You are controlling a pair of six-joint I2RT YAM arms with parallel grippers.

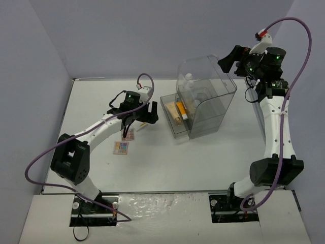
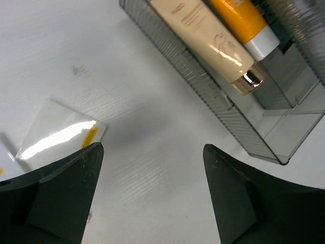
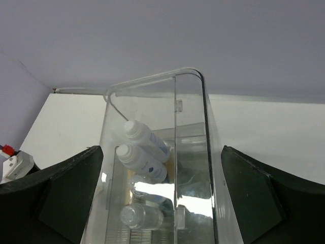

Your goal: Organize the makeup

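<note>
- Lower left of the top view: the eyeshadow palette (image 1: pixel 121 147) lies flat on the table (image 1: pixel 203 162), with a second small flat pinkish piece (image 1: pixel 128 134) just above it in the frame.
- The left gripper (image 2: pixel 152 152) hangs over the table between that pinkish piece and the drawer. Its jaws are well apart and hold nothing; only bare table shows between them.
- Left edge of the left wrist view: a glossy white square piece (image 2: pixel 56 133) with an orange mark lies on the table beside the left finger (image 2: pixel 56 193), not touching it as far as I can tell.
- Centre of the top view: a drawer (image 1: pixel 170 114) stands out from the clear case (image 1: pixel 223 96). In it the beige tube (image 2: pixel 203 40) and the orange tube (image 2: pixel 244 20) (white cap) lie side by side.
- Inside the case's tall section, the right wrist view shows two white bottles (image 3: pixel 144 147) leaning together, and below them in the frame a clear one (image 3: pixel 139 216).
- Upper right of the top view: the right gripper (image 3: pixel 161 150) is raised above the case's far corner, jaws spread full wide, nothing held.
</note>
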